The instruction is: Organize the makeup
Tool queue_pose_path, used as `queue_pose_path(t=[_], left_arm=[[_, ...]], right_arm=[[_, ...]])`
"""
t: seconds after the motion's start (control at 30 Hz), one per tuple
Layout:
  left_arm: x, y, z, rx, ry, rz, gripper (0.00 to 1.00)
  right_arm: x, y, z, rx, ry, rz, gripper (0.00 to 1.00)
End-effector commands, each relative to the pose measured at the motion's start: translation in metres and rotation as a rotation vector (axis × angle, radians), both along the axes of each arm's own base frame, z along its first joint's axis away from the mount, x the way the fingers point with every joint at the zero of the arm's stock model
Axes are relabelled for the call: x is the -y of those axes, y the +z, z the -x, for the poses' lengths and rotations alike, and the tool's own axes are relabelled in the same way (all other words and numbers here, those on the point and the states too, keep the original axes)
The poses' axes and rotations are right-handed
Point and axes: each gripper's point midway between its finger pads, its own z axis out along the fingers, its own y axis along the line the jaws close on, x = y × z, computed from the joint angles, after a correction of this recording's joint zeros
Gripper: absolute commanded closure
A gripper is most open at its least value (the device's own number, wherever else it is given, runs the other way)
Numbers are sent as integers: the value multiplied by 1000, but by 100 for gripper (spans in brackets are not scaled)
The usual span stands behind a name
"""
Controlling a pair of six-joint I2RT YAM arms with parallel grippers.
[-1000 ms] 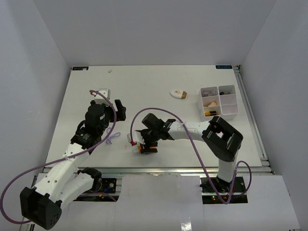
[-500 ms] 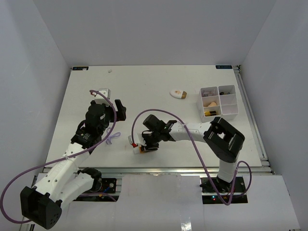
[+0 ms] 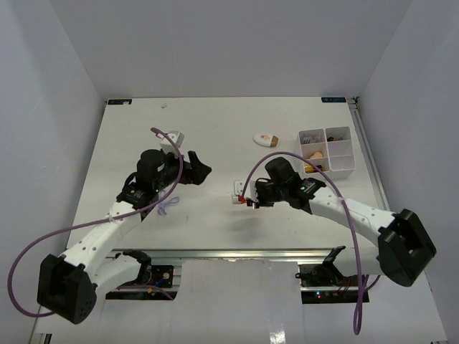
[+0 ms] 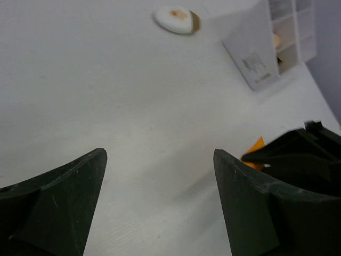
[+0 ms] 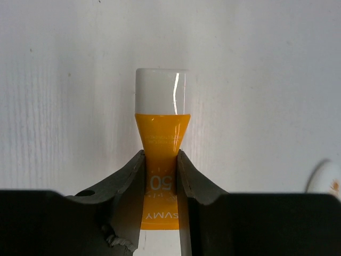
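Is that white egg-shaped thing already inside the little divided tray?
No, the white oval compact lies on the table, apart from the tray, to its left in the top view.

Legible print: orange tube (image 5: 161, 140) only
It read "50" and "SVMY"; the finer print above was too small to read.

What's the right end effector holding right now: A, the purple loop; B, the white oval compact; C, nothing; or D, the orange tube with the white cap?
D: in the right wrist view the right end effector is shut on the orange tube, its white cap sticking out ahead.
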Motion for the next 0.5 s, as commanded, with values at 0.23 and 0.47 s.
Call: queue_pose_path(t=[0.23, 0.47], left_arm=[[114, -2, 73, -279, -803, 330, 8], [152, -13, 88, -373, -916, 314, 7]], right_arm=[[49, 37, 1, 241, -24, -35, 74], [45, 44, 3, 250, 4, -43, 74]])
